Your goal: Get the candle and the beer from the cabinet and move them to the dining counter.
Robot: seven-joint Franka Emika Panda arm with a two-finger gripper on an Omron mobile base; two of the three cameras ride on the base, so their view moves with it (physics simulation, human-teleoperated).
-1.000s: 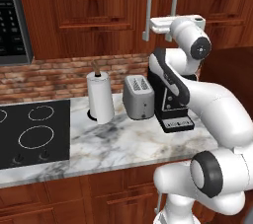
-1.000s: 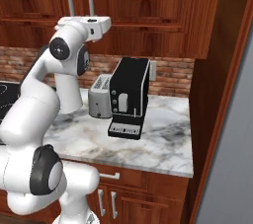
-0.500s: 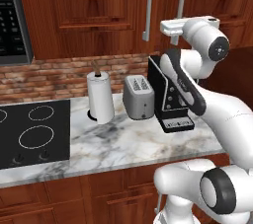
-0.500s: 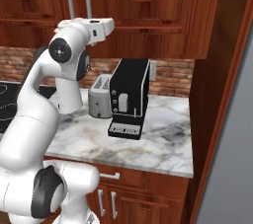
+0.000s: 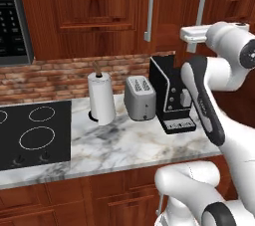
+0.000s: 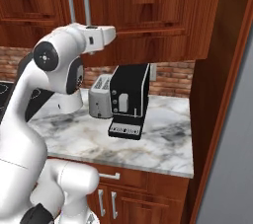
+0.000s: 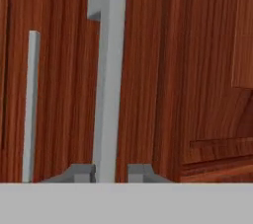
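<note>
fingers (image 7: 81,172) pinch the cabinet (image 7: 197,70) handle (image 7: 108,80) between them (door partly open).

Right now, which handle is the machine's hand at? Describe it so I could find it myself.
Start at the reddish-brown wall cabinet above the marble counter. Two long vertical silver bar handles hang side by side on its doors, above the toaster and the black coffee machine. It is the right-hand handle, the one with the white hand at its lower end; the left handle hangs free.

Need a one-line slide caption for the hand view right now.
Pincer closed around a silver bar handle of the partly open reddish-brown cabinet.
</note>
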